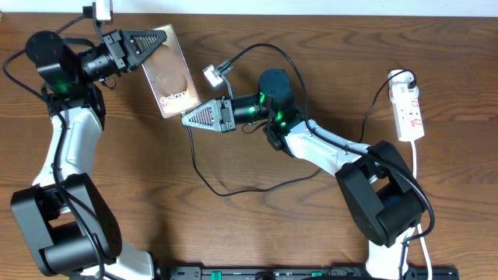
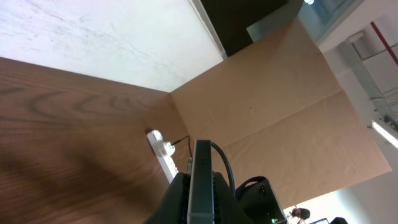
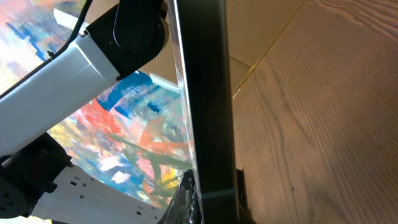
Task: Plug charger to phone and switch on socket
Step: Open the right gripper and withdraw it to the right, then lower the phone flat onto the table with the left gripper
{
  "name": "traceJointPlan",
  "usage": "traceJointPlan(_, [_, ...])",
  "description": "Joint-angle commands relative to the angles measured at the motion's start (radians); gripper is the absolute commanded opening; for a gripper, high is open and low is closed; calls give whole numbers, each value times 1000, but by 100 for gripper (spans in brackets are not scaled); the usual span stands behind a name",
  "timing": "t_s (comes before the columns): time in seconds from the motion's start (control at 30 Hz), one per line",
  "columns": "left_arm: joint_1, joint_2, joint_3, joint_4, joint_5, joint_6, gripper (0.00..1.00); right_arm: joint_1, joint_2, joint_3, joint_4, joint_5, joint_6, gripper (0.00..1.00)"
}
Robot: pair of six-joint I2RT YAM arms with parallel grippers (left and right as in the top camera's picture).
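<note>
The phone (image 1: 170, 74) is held tilted above the table, its grey-brown face with white lettering turned up. My left gripper (image 1: 159, 39) is shut on its far upper edge and my right gripper (image 1: 188, 118) is shut on the charger's plug at the phone's near lower corner. Each wrist view shows the phone edge-on, as a dark slab (image 2: 202, 165) (image 3: 208, 93) between the fingers (image 2: 177, 199) (image 3: 186, 202). The charger's thin black cable (image 1: 222, 189) loops over the table around the right arm, and one end runs up to my right gripper. The white socket (image 1: 410, 110) (image 2: 163, 152) lies at the far right.
The socket's white cord (image 1: 417, 167) runs down the right edge, past the right arm's base (image 1: 385, 198). The left arm's base (image 1: 66, 233) stands at the lower left. Brown board walls rise at the left and right of the table.
</note>
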Motion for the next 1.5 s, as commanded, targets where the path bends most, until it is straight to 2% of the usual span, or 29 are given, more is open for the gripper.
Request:
traceJointPlan(0.0, [-8, -14, -3, 1, 128, 17, 7, -13, 3, 15, 18, 137, 7, 1])
traceJointPlan(0.07, [-8, -14, -3, 1, 128, 17, 7, -13, 3, 15, 18, 135, 7, 1])
traceJointPlan(0.1, [-8, -14, -3, 1, 127, 17, 7, -13, 3, 15, 18, 131, 7, 10])
traceJointPlan(0.13, [-8, -14, -3, 1, 125, 17, 8, -13, 3, 15, 18, 127, 7, 24])
traceJointPlan(0.17, [-8, -14, -3, 2, 124, 17, 7, -13, 3, 15, 18, 121, 7, 49])
traceJointPlan(0.2, [-8, -14, -3, 2, 116, 18, 8, -13, 3, 15, 18, 109, 7, 80])
traceJointPlan(0.27, [-8, -14, -3, 2, 101, 18, 7, -13, 3, 15, 18, 92, 6, 99])
traceJointPlan(0.67, [43, -14, -3, 0, 136, 13, 7, -99, 3, 15, 12, 58, 7, 99])
traceJointPlan(0.73, [67, -14, -3, 0, 136, 10, 7, -140, 3, 15, -46, 58, 2, 99])
traceJointPlan(0.8, [82, -14, -3, 0, 136, 5, 7, -169, 3, 15, -160, 63, -39, 99])
traceJointPlan(0.87, [91, -14, -3, 1, 136, 5, 7, -201, 3, 15, -363, 90, -132, 99])
traceJointPlan(1.0, [92, -14, -3, 1, 129, 8, 7, -230, 3, 15, -787, 269, -340, 99])
traceJointPlan(1.1, [92, -14, -3, 1, 121, 42, 7, -240, -2, 15, -982, 383, -441, 99])
traceJointPlan(1.2, [90, -14, -6, 1, 121, 88, 7, -242, -27, 15, -1113, 504, -509, 99])
traceJointPlan(1.47, [81, -13, -124, 0, 66, 172, 7, -246, -154, 16, -1288, 768, -575, 99])
